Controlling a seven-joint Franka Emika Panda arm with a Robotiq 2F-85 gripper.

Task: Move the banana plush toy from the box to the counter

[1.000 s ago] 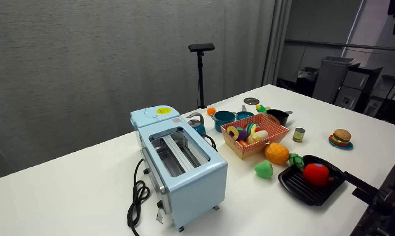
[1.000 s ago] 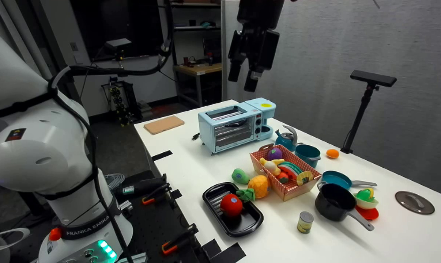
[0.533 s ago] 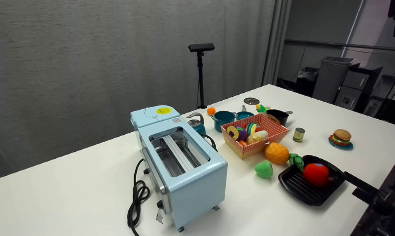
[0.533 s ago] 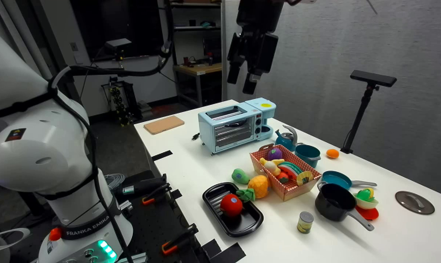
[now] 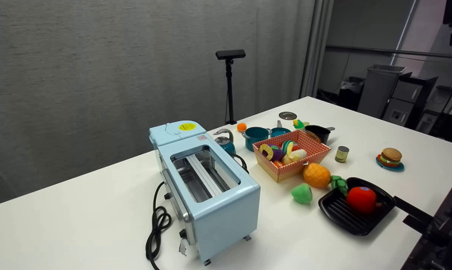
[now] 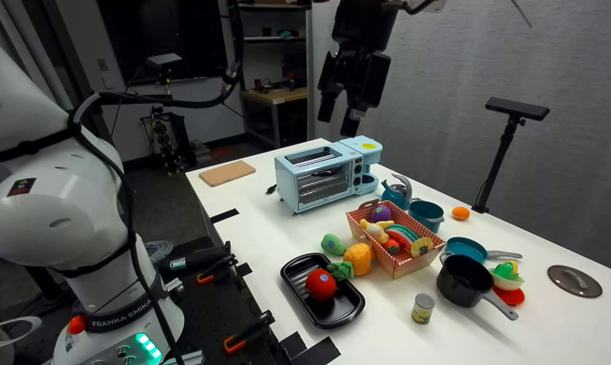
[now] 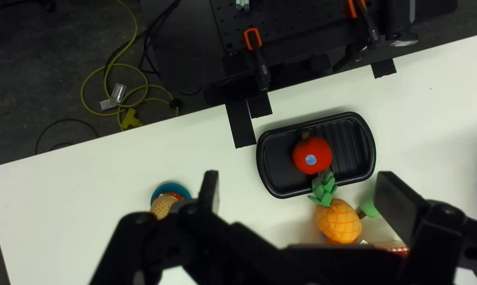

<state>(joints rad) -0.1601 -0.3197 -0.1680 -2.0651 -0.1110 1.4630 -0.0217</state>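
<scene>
The yellow banana plush toy (image 5: 295, 155) lies in the red-checked box (image 5: 268, 167) among other toy fruit. In an exterior view the banana (image 6: 374, 231) lies near the purple toy and watermelon in the box (image 6: 416, 265). The white counter (image 5: 98, 213) carries the box. My gripper (image 6: 338, 116) is open and empty, high above the counter and well apart from the box. In the wrist view the open fingers (image 7: 300, 190) frame the pineapple far below. Only a corner of the box (image 7: 396, 248) shows there; the banana is out of view.
A black tray (image 6: 353, 310) with a red toy, a pineapple toy (image 6: 358, 257) and a green toy (image 6: 333, 244) lie beside the box. The blue toaster (image 6: 313, 185), teal pot (image 6: 427, 215), black pan (image 6: 465, 281), can (image 6: 422, 308) and burger (image 5: 390, 157) stand around.
My gripper has come down a little and shifted slightly, staying open. The banana, the box and the other objects have not moved.
</scene>
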